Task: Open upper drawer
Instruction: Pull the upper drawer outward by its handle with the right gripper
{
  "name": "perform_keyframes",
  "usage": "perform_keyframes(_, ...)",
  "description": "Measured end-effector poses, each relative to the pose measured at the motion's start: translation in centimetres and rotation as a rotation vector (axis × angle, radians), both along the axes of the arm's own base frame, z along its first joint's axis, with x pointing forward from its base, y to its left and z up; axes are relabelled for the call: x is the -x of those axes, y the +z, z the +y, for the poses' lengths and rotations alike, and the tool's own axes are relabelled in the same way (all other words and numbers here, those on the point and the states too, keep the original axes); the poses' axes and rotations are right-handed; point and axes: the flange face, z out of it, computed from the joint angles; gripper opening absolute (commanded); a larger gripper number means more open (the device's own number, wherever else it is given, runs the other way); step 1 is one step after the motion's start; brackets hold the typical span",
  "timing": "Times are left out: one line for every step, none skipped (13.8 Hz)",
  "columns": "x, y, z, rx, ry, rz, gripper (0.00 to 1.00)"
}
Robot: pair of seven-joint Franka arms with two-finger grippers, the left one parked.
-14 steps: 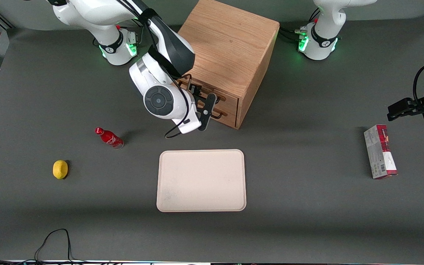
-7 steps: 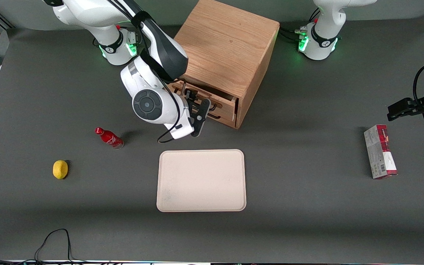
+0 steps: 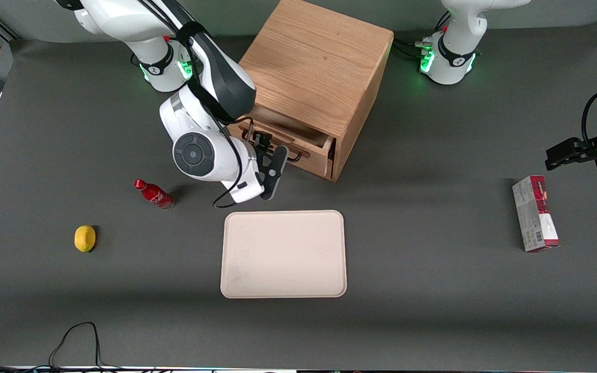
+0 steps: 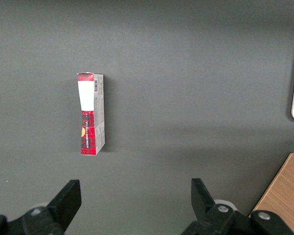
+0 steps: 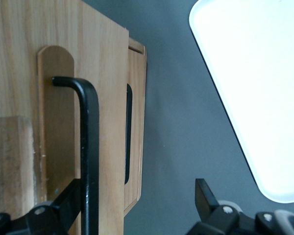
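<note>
The wooden cabinet (image 3: pixel 319 67) stands at the back middle of the table. Its upper drawer (image 3: pixel 313 157) is pulled partly out, and a dark strip of its inside shows. In the right wrist view the upper drawer front (image 5: pixel 108 122) carries the long black wire handle (image 5: pixel 90 147); the bottom drawer (image 5: pixel 136 161) with its own handle lies just past it. My gripper (image 3: pixel 270 155) is in front of the upper drawer at its handle. In the wrist view the gripper (image 5: pixel 136 192) is open, its fingers wide apart, and the handle runs against one finger (image 5: pixel 68 200).
A cream tray (image 3: pixel 283 254) lies nearer the front camera than the cabinet and shows in the wrist view (image 5: pixel 255 88). A red bottle (image 3: pixel 153 193) and a lemon (image 3: pixel 85 238) lie toward the working arm's end. A red-and-white box (image 3: pixel 534 212) lies toward the parked arm's end.
My gripper has moved away from the cabinet, toward the front camera and the working arm's end. The upper drawer has slid out with it, from closed to partly open.
</note>
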Motion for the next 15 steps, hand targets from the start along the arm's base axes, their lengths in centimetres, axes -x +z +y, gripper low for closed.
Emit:
perform_keyframes(-0.1, 0.0, 0.0, -0.001, -0.002, -0.002, 1.0)
perform_keyframes(-0.1, 0.0, -0.1, -0.001, -0.003, -0.003, 1.0)
perform_keyframes(-0.2, 0.0, -0.2, -0.001, -0.005, -0.004, 1.0)
perform_keyframes(-0.2, 0.0, -0.2, -0.001, -0.006, -0.005, 1.0)
perform_keyframes(-0.3, 0.0, -0.2, -0.002, -0.007, -0.007, 1.0)
perform_keyframes(-0.4, 0.0, -0.3, -0.004, -0.009, -0.011, 1.0)
perform_keyframes(-0.5, 0.0, -0.4, -0.005, -0.013, -0.016, 1.0)
perform_keyframes(-0.7, 0.0, -0.6, -0.006, -0.018, -0.019, 1.0)
perform_keyframes(-0.9, 0.0, -0.7, -0.007, -0.022, -0.023, 1.0)
perform_keyframes(-1.1, 0.0, -0.8, -0.011, -0.028, -0.032, 1.0)
perform_keyframes(-1.2, -0.1, -0.8, -0.014, -0.032, -0.04, 1.0)
perform_keyframes(-1.4, -0.2, -0.8, -0.016, -0.035, -0.045, 1.0)
perform_keyframes(-1.6, -0.2, -1.0, -0.016, -0.04, -0.046, 1.0)
perform_keyframes(-1.8, -0.3, -1.3, -0.017, -0.045, -0.048, 1.0)
perform_keyframes(-2.0, -0.3, -1.6, -0.017, -0.052, -0.049, 1.0)
